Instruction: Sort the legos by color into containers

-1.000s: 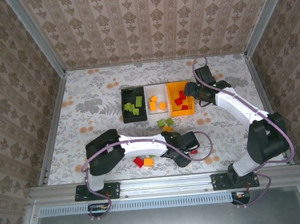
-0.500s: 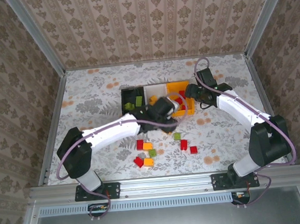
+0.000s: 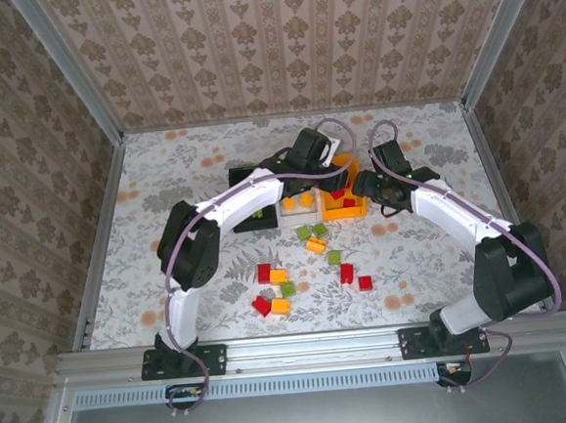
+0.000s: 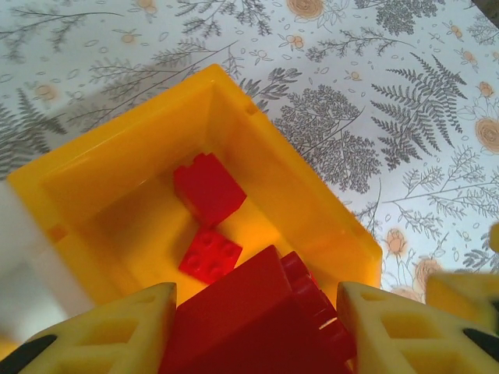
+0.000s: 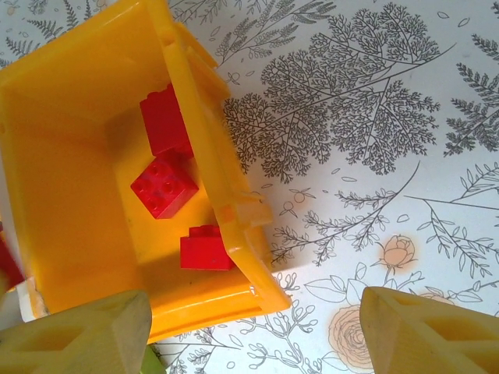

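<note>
The left end effector [image 4: 253, 331] grasps a red lego [image 4: 242, 308] above the orange-yellow bin [image 4: 304, 202]; the right end effector [image 5: 253, 339] hovers released beside it.

A flowered cloth [image 3: 163, 182] covers the table, its grey ferns and a peach rose [image 5: 398, 251] lying near the right claw [image 5: 249, 331]. Damask wallpaper [image 3: 280, 45] rises beyond the left claw [image 3: 331, 169], edged by slanting aluminium posts [image 3: 66, 67]. A metal rail [image 3: 313, 344] runs well behind both.

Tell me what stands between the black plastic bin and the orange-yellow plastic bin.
The white rectangular plastic bin, holding orange bricks, as the top view shows.
</note>
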Available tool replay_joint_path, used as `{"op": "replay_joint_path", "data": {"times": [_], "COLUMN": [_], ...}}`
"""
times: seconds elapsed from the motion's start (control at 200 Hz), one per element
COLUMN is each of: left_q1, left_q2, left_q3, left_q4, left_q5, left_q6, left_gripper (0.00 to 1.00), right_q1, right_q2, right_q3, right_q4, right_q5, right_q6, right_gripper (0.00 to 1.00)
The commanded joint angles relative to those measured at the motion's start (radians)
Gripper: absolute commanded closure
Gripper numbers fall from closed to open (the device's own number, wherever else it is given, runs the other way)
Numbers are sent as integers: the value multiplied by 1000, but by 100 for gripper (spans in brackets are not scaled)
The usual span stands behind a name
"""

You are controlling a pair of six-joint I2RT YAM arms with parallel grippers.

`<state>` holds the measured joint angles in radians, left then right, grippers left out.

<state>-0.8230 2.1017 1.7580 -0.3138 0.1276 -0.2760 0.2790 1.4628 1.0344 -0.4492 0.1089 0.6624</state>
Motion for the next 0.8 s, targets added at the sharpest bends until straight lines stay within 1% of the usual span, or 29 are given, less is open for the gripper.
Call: {"op": "replay_joint_path", "data": {"times": [0.0,0.1,0.115,0.16,0.25,0.345,0.465,0.48,0.52,0.535,0.595,0.615,0.685,0.795], "left_q1": [14,20,22,22,27,35,45,47,49,49,50,48,46,38], "left_q2": [53,73,72,63,24,-52,-205,-231,-298,-322,-423,-456,-563,-727], "left_q3": [107,142,144,143,119,51,-125,-158,-237,-265,-372,-418,-543,-717], "left_q4": [-37,-45,-43,-38,-13,24,124,137,174,185,220,232,252,244], "left_q5": [35,38,38,35,35,34,32,31,28,27,23,21,9,-56], "left_q6": [-21,-41,-44,-52,-67,-86,-126,-131,-145,-150,-166,-171,-183,-208], "left_gripper": [50,36,34,28,22,18,12,12,2,0,0,0,0,0], "right_q1": [-5,-5,-4,-3,4,31,86,98,134,146,210,247,317,394], "right_q2": [-55,-64,-93,-111,-147,-189,-224,-226,-232,-231,-221,-210,-181,-126], "right_q3": [-23,-38,-41,-51,-86,-133,-185,-191,-210,-216,-233,-238,-251,-275], "right_q4": [-25,-38,-41,-48,-55,-68,-82,-105,-110,-112,-118,-127,-135,-120], "right_q5": [30,15,13,7,-20,-40,-93,-99,-115,-120,-136,-135,-131,-115], "right_q6": [5,2,1,-2,-5,-13,-52,-57,-69,-74,-96,-105,-110,-92], "right_gripper": [28,28,28,28,28,28,28,28,29,29,29,29,29,29]}}
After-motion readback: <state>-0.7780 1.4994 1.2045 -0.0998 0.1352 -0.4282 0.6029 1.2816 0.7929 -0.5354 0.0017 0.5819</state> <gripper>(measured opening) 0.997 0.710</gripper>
